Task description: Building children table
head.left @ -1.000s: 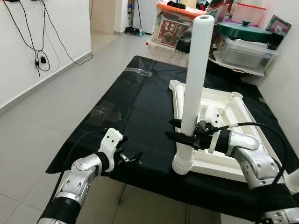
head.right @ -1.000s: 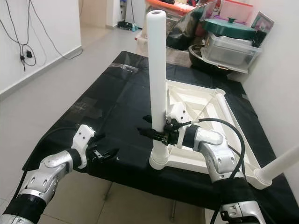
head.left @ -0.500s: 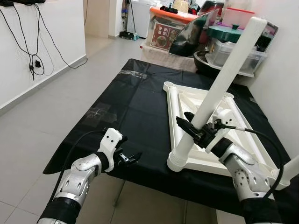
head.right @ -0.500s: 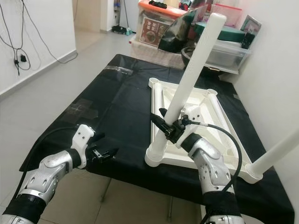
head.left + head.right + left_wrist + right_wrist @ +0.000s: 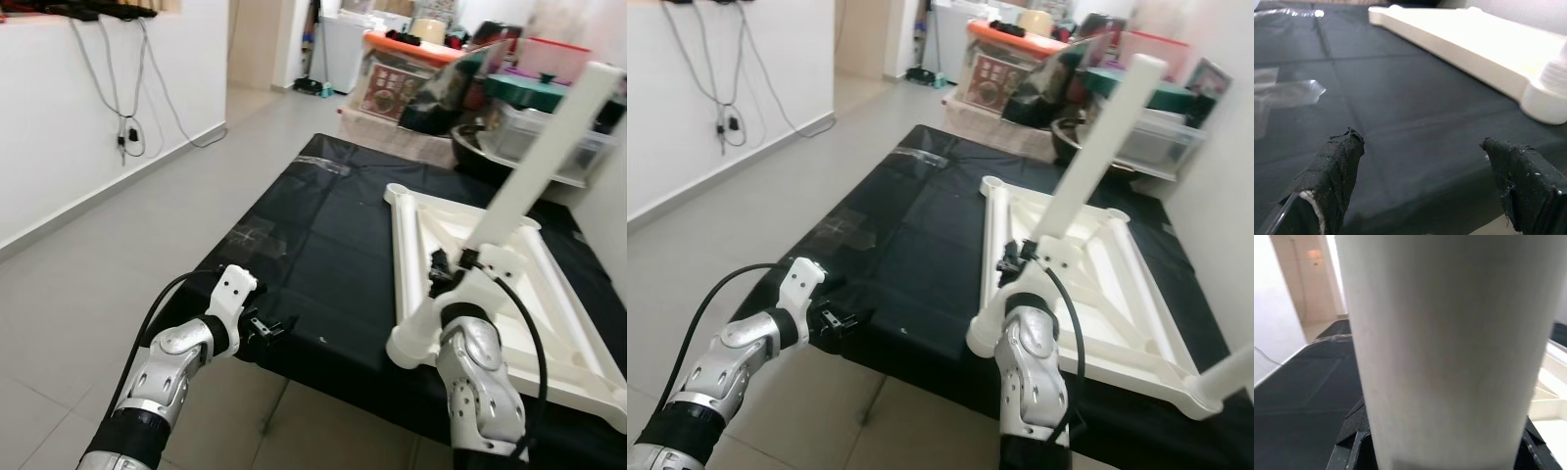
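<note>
A white upturned children's table top (image 5: 549,294) lies on the black-clothed table (image 5: 333,255). A long white leg (image 5: 544,157) stands in its near left corner socket (image 5: 411,345), leaning toward the right. My right gripper (image 5: 451,262) is shut on the leg low down; in the right wrist view the leg (image 5: 1449,333) sits between the black fingers (image 5: 1352,440). My left gripper (image 5: 279,325) hangs open and empty at the table's front left edge, its fingertips (image 5: 1334,171) over the black cloth. A second white leg (image 5: 1229,372) sticks out at the near right corner.
Storage boxes and lidded containers (image 5: 534,117) crowd the space beyond the far end of the table. Clear tape patches (image 5: 257,235) lie on the cloth. The tiled floor (image 5: 98,294) stretches to the left, up to a white wall with hanging cables (image 5: 127,137).
The leg has gone from upright to leaning right, still in my right gripper. The camera has shifted, and my right forearm now points away from me. The left gripper has shifted a little.
</note>
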Robot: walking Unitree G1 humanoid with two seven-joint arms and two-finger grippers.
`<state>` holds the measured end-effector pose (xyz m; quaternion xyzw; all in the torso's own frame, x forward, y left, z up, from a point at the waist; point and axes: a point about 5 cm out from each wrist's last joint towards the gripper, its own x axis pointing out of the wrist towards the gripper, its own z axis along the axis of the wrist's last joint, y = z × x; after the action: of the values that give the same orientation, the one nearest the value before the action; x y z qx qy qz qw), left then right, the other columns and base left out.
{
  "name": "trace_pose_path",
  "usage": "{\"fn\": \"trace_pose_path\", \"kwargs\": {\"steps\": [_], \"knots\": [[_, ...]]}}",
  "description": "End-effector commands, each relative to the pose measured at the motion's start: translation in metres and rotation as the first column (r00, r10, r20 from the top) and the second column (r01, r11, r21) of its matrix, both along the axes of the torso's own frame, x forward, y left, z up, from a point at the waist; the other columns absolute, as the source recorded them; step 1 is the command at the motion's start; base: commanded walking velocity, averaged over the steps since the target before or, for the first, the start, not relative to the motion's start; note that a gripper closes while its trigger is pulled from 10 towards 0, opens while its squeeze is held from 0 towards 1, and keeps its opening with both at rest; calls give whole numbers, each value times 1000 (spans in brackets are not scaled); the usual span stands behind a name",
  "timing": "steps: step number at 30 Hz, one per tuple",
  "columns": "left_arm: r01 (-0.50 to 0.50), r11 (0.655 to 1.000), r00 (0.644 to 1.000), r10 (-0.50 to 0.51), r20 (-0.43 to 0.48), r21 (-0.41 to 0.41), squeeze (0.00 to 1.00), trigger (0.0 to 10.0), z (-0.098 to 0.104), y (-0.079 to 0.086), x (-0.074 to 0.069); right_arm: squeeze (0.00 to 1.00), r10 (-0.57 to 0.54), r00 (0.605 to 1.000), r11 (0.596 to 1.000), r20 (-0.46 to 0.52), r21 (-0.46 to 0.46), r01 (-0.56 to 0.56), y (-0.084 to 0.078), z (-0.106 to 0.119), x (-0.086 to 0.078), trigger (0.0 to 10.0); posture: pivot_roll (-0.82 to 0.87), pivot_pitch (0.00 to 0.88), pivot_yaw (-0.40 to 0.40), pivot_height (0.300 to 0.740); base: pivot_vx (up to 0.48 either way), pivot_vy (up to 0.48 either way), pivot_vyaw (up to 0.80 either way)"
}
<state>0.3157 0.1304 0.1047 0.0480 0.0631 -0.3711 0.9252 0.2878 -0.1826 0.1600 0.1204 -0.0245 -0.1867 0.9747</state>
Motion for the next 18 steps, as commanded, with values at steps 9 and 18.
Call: {"fn": "trace_pose_path", "kwargs": {"steps": [9,18], "knots": [[15,1000,1000,-15,15,12,0,10000,3,-6,5,0,-26,995,999,-98,25,29,-5,-14,-8,10000,140,0,-116,740,0,0,0],[15,1000,1000,-16,16,19,0,10000,3,-5,6,1000,-42,999,999,-17,20,42,-5,11,-11,10000,136,0,-110,740,0,0,0]]}}
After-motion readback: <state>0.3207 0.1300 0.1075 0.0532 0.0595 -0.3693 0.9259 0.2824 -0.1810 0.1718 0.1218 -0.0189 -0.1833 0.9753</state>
